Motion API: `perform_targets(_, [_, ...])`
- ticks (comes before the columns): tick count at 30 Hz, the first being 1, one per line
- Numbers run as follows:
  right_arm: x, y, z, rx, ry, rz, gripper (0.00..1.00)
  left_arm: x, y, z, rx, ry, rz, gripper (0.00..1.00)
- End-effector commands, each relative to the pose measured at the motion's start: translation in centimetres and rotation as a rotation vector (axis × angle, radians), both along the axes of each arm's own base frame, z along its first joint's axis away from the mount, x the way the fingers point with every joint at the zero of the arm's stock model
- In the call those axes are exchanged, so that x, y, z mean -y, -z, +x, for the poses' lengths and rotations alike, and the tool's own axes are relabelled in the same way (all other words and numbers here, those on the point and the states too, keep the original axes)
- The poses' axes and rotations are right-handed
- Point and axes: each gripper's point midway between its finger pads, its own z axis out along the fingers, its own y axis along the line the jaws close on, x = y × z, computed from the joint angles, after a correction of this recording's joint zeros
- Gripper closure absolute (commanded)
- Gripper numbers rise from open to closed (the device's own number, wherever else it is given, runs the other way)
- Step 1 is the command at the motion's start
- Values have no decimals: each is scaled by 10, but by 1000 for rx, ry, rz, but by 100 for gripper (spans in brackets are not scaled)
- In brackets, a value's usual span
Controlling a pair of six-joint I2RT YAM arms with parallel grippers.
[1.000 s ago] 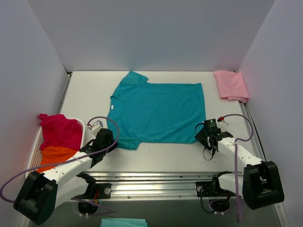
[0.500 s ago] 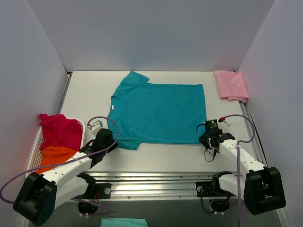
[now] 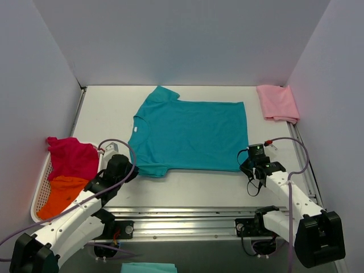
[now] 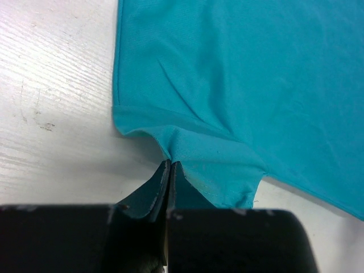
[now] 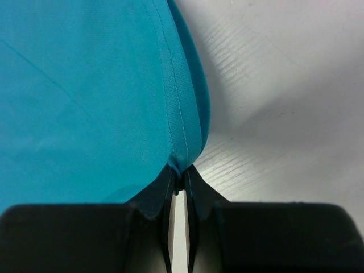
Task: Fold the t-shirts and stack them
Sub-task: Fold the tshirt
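Teal t-shirt [image 3: 190, 133] lies flat in the middle of the bench [image 3: 193, 190], collar left, hem right. Left fingers [image 4: 149, 193] are pressed together, pinching the near sleeve's edge; right fingers [image 5: 203, 196] are likewise clamped on the near hem corner, cloth puckered at both tips. Pale pink t-shirt [image 3: 277, 102] sits folded at the far right corner; magenta-red t-shirt [image 3: 73, 156] and orange t-shirt [image 3: 63, 193] are heaped in the white basket [image 3: 38, 196] at the left edge.
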Motion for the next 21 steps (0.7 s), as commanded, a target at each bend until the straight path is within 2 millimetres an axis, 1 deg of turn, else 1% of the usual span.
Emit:
perform_targets(1, [2, -20, 4, 30, -12, -14, 100, 3, -21, -2, 8, 10, -31, 98])
perform_targets(5, [0, -31, 8, 62, -32, -13, 100, 7, -34, -1, 22, 20, -57, 98])
perform_targets(7, [0, -39, 13, 83, -33, -14, 100, 9, -38, 1, 26, 24, -64, 98])
perform_targets(9, [0, -43, 19, 96, -36, -23, 100, 13, -46, 7, 33, 29, -70, 98])
perform_targets(10, [0, -49, 25, 113, -36, -25, 100, 15, -49, 10, 37, 30, -70, 98])
perform_targets(13, [0, -52, 36, 119, -37, -35, 100, 23, -61, 21, 47, 39, -84, 98])
perform_targets(14, [0, -54, 41, 116, -32, -44, 100, 26, -61, 25, 40, 43, -86, 98])
perform_targets(16, [-1, -56, 47, 122, -32, -43, 100, 29, -72, 34, 59, 40, -95, 98])
perform_targets(18, [-2, -59, 56, 129, -27, -44, 100, 31, -71, 42, 47, 39, -88, 98])
perform_targets(19, [-3, -62, 61, 140, -23, -41, 100, 34, -80, 48, 62, 42, -99, 98])
perform_targets(20, [-2, -59, 64, 127, -18, -49, 100, 32, -77, 54, 47, 32, -94, 98])
perform_targets(21, [-3, -62, 70, 136, -15, -46, 100, 35, -78, 58, 45, 44, -97, 98])
